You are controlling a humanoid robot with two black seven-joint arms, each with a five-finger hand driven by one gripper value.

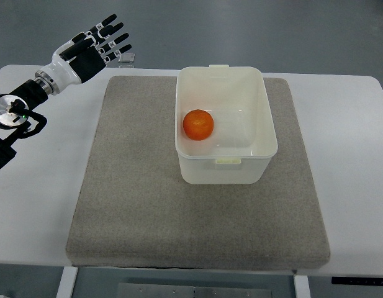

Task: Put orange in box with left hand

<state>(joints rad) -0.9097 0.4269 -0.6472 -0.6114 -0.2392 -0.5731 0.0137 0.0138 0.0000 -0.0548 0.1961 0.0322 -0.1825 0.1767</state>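
Orange [198, 125] inside box [265, 118] — left hand [95, 46] well apart.

One orange [198, 124]. One box [226, 166], white and open-topped. One grey mat [135, 192]. One white table [36, 205]. One robot hand [95, 48] shows, the left. One small clear thing [125, 59] sits at the table's far edge, perhaps a little block; it is too small to tell.

left arm: enters from the left edge, reaching toward the far left | left hand [99, 42]: fingers spread and extended, grasping nothing | wrist: straight, roughly in line with the forearm
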